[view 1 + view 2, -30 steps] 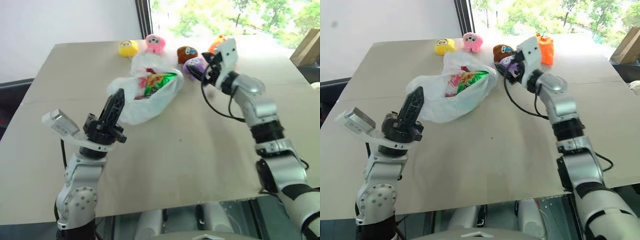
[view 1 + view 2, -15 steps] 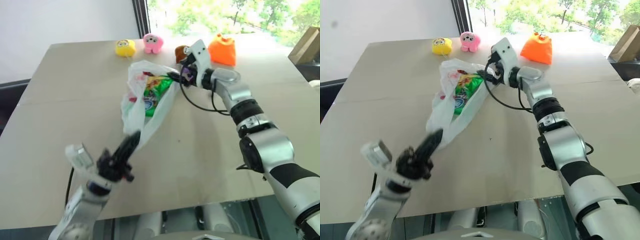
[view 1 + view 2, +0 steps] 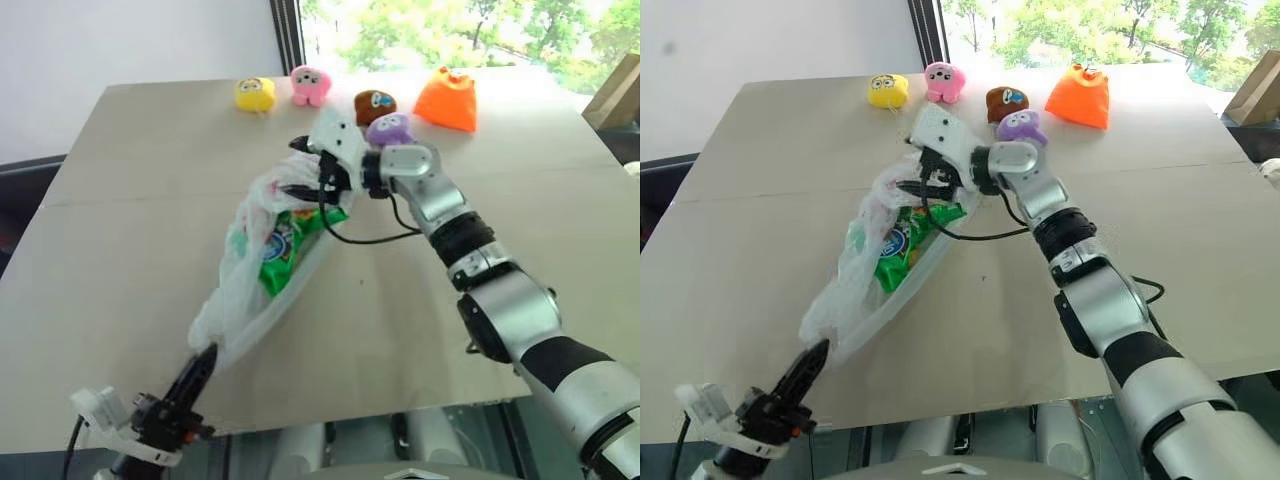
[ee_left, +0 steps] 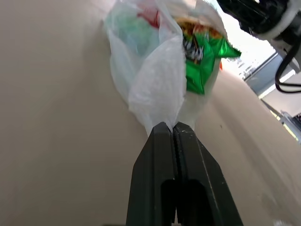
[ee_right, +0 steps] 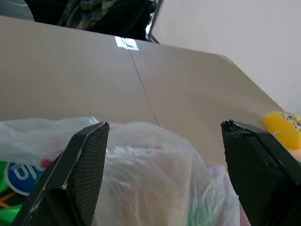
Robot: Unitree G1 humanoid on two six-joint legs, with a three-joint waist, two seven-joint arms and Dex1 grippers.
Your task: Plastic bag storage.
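Plastic bag (image 3: 255,285) – thin, translucent white, crinkled, stretched long across table – green packet visible inside.

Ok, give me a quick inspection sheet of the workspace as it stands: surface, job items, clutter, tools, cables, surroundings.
Surface: tan table with a seam running across it.
Job's things: plastic bag stretched out long across the table, a green snack packet inside it.
Clutter: along the far edge, yellow plush, pink plush, brown plush, purple plush, orange plush.
Grippers: left tool shut on the bag's near end; right tool open at the bag's far end, jaws on either side of the plastic.
Cables: black cable looping from the right tool back along its arm.
Surroundings: window with trees behind, white wall to the left.
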